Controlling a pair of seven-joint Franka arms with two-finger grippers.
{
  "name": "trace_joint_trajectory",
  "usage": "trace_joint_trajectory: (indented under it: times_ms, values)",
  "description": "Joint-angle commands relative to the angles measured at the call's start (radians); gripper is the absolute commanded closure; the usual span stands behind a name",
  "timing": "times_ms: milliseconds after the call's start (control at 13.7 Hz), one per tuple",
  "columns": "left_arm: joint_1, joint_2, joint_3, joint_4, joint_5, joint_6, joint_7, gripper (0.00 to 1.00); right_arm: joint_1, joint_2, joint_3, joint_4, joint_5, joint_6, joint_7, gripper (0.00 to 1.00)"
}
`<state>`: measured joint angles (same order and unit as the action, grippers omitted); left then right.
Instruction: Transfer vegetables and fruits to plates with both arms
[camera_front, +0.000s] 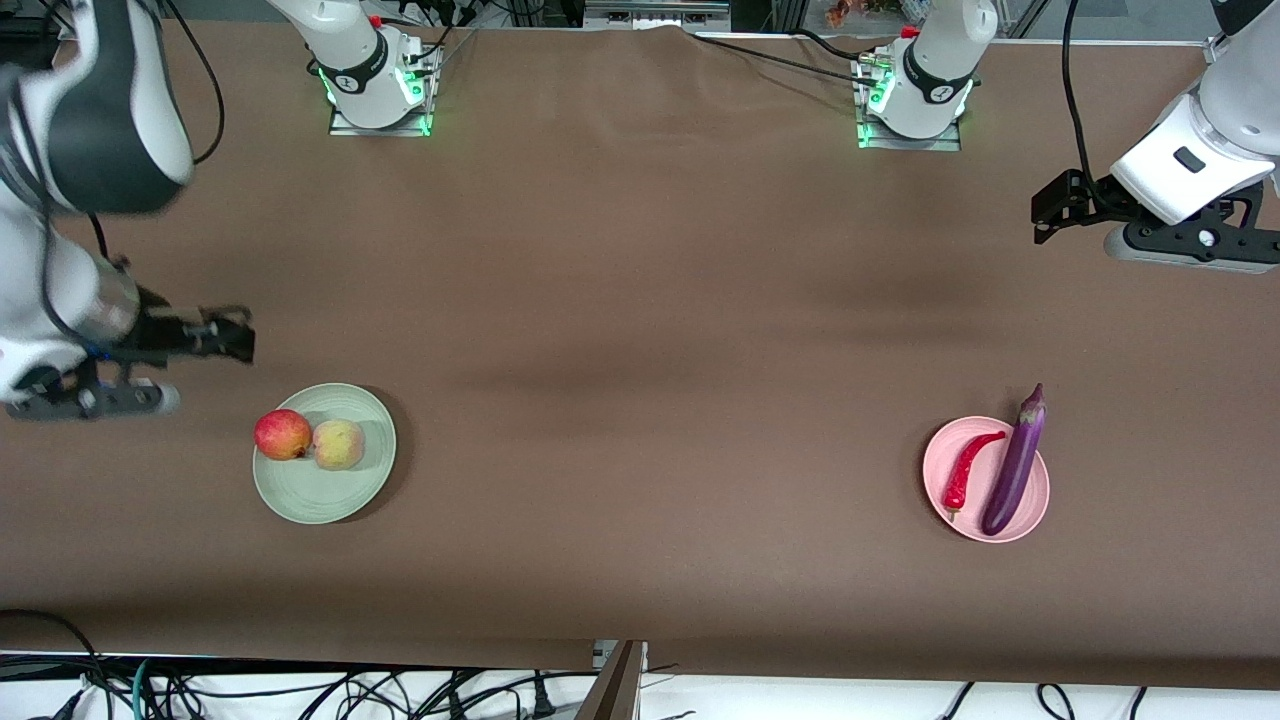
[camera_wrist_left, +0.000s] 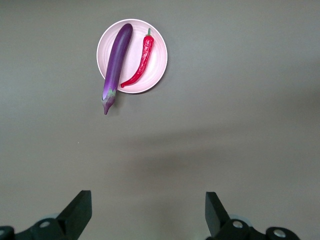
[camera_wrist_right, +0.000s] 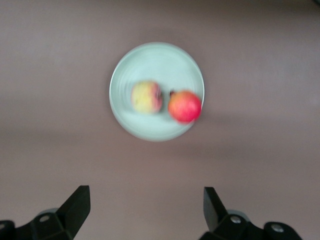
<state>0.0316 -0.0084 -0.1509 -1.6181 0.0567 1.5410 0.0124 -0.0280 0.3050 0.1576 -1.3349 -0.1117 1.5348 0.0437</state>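
Note:
On the pale green plate (camera_front: 322, 497), toward the right arm's end of the table, a red apple-like fruit (camera_front: 283, 434) and a yellow-pink peach (camera_front: 339, 444) rest side by side. The pink plate (camera_front: 938, 452), toward the left arm's end, carries the red chili (camera_front: 968, 470) and the purple eggplant (camera_front: 1015, 460), whose stem end overhangs the rim. My right gripper (camera_front: 235, 338) hangs open and empty above the table beside the green plate (camera_wrist_right: 155, 62). My left gripper (camera_front: 1042, 220) hangs open and empty over bare table, well apart from the pink plate (camera_wrist_left: 157, 60).
Both arm bases (camera_front: 378, 85) (camera_front: 915, 100) stand along the table's edge farthest from the front camera. Loose cables (camera_front: 300, 695) lie below the near edge. Brown cloth (camera_front: 640, 400) covers the wide stretch between the two plates.

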Motion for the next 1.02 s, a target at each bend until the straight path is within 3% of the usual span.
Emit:
trace_joint_trajectory:
  times_ms: [0,146,510,947]
  values:
    - [-0.001,0.013,0.002,0.017,0.017,0.001,0.004,0.00,-0.023,-0.107,0.005,-0.066,0.027,-0.108,0.001,0.00]
    - [0.007,0.027,0.002,0.030,0.017,0.001,0.004,0.00,-0.027,-0.168,0.010,-0.128,0.024,-0.104,-0.013,0.00]
    - [0.007,0.031,0.002,0.044,0.017,-0.005,0.017,0.00,-0.055,-0.224,0.010,-0.136,0.032,-0.116,-0.022,0.00]
    - [0.010,0.022,0.004,0.053,0.017,-0.035,0.018,0.00,-0.063,-0.202,0.005,-0.145,0.061,-0.116,-0.050,0.00]
